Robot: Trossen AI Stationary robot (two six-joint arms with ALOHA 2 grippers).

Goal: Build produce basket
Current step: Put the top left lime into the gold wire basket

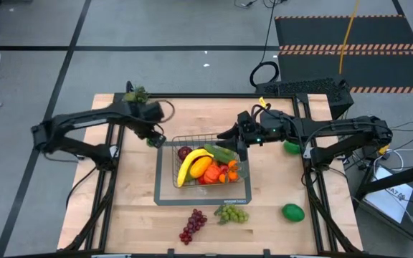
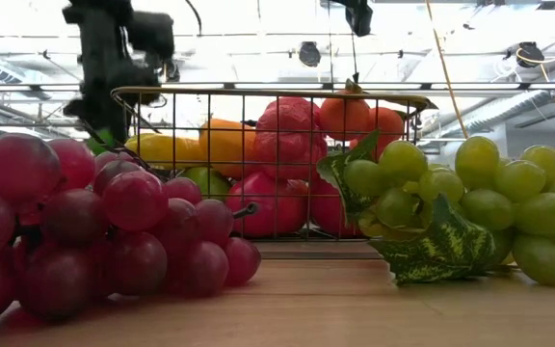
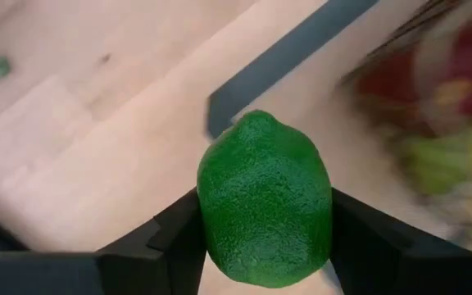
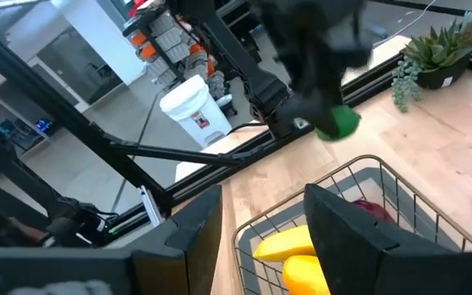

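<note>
My left gripper (image 1: 151,137) hangs above the table just off the basket's far left corner, shut on a green lime (image 3: 265,201); the right wrist view shows that lime (image 4: 337,123) in the air. The wire basket (image 1: 165,166) on its dark base holds a banana (image 1: 191,165), red and orange fruit and a green piece. My right gripper (image 1: 239,145) hovers level over the basket's far right corner, open, with nothing between its fingers (image 4: 195,233). Red grapes (image 1: 192,226), green grapes (image 1: 231,213) and two green fruits (image 1: 292,212), (image 1: 290,147) lie on the table. My left gripper pinches the lime between its two fingers (image 3: 174,238), one on each side of its round body (image 3: 211,209). The fingers come from above, pointing steeply down. The lime sticks out past the fingertips and hangs clear of the table.
A small potted plant (image 1: 136,93) stands at the table's far left corner. In the low view the red grapes (image 2: 94,231) and green grapes (image 2: 451,193) lie close in front of the basket (image 2: 268,164). Bare wood shows left and right of the basket.
</note>
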